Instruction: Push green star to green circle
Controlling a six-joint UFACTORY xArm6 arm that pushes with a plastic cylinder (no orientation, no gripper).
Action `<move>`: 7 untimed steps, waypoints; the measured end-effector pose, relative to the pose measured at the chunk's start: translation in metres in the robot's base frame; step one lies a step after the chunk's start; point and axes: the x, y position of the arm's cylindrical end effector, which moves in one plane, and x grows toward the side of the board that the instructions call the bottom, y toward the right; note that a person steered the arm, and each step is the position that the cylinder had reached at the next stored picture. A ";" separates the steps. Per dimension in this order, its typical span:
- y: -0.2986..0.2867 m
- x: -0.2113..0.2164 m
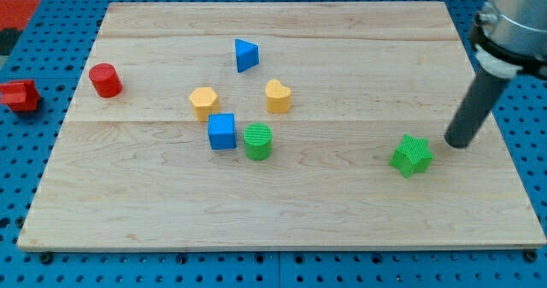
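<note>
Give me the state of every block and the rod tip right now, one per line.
green star: flat, untouched
my tip: at star's right, apart
green circle: upright, beside blue cube
yellow heart: alone
yellow hexagon: beside blue cube
blue triangle: alone
red cylinder: alone
red block: off board

No readable text, label, brand, number or sign anywhere: none on the blocks, the wooden tabletop [342,49] or the rod

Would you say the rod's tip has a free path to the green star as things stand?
Probably yes: my tip sits just to the view's right of the green star, with only bare board between them.
</note>
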 end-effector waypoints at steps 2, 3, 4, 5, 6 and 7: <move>-0.079 0.019; -0.108 -0.023; -0.129 -0.037; -0.163 -0.037; -0.213 -0.034; -0.251 -0.020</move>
